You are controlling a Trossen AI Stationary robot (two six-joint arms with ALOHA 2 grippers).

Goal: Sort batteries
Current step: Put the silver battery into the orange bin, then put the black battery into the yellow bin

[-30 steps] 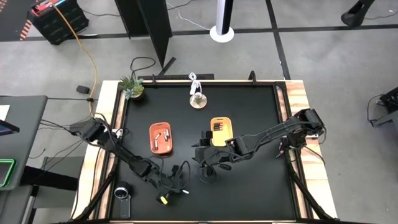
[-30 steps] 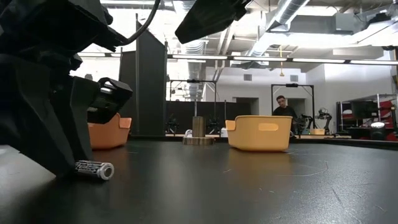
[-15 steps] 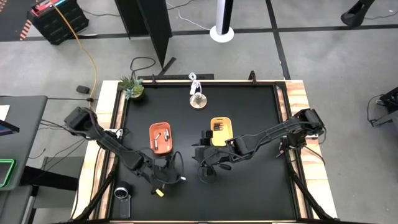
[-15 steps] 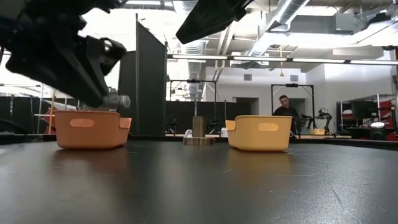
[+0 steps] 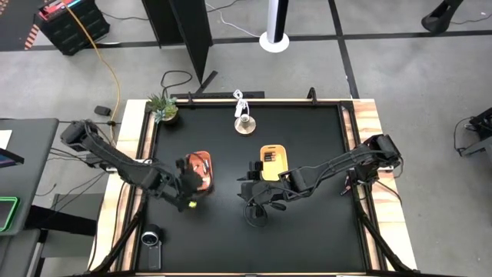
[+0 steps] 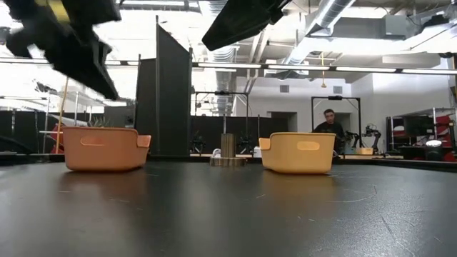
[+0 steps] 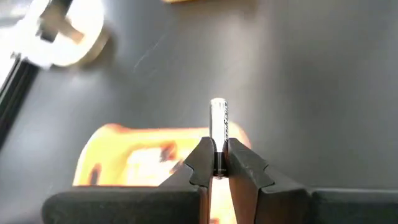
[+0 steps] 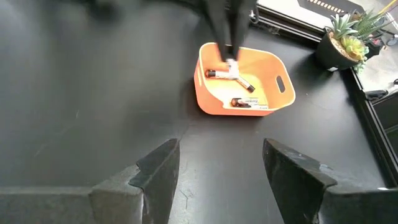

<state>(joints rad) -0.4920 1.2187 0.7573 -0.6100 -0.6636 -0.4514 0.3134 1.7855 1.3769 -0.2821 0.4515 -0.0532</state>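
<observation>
Orange tray [image 5: 200, 171], left of centre on the black table [image 5: 307, 231] from above: left gripper [image 5: 190, 183] is hovering over its near edge; yellow tray [image 5: 272, 161] is sitting to its right, right gripper [image 5: 254, 206] is waiting nearby. Left wrist: fingers [image 7: 200, 163] are clamping a silver battery [image 7: 218, 124] above the orange tray. Right wrist: jaws are standing apart; three batteries [image 8: 236, 87] are lying in the orange tray.

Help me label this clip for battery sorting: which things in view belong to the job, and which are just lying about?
Job:
- battery pinched in the left gripper, above the orange tray
- batteries lying in that tray
- yellow tray
- right gripper, fingers open, waiting near the yellow tray

Lying about:
- potted plant
- round stand at the table's back
</observation>
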